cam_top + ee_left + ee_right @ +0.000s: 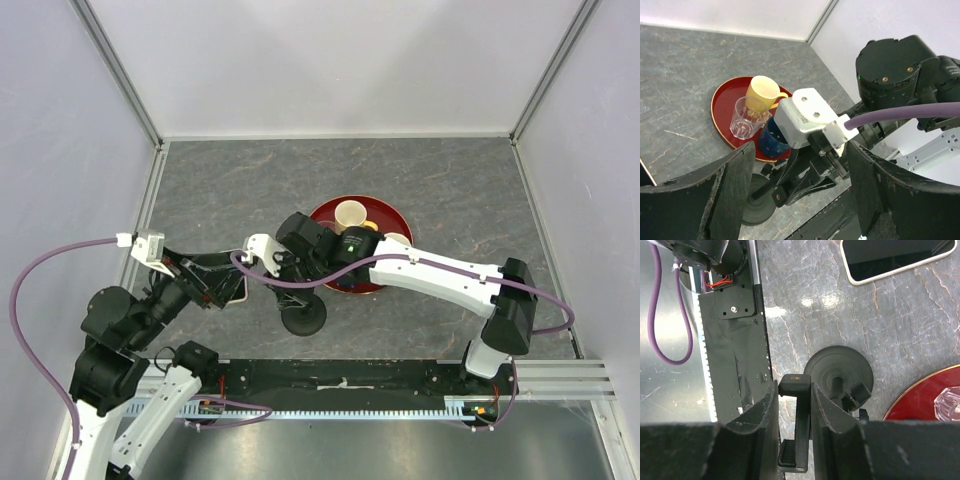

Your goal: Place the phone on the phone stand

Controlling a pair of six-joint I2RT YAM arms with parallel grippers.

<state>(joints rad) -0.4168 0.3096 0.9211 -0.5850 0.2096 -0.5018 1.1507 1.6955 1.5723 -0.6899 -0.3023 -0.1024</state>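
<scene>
The phone (890, 257) lies flat on the grey table, screen up, at the top of the right wrist view. In the top view only its pale edge (243, 290) shows beside my left gripper (222, 285), which is open and empty just left of it. In the left wrist view that gripper (800, 200) has its fingers spread wide. The black phone stand (303, 317) stands on its disc base (840, 367) in front of the red tray. My right gripper (795, 387) is shut on the stand's upright cradle arm (796, 382). It also shows in the top view (295, 285).
A red tray (378, 212) behind the stand holds a yellow mug (762, 92), a clear glass (745, 117) and a dark blue cup (772, 140). A black rail (735, 340) runs along the table's near edge. Walls enclose the table on three sides.
</scene>
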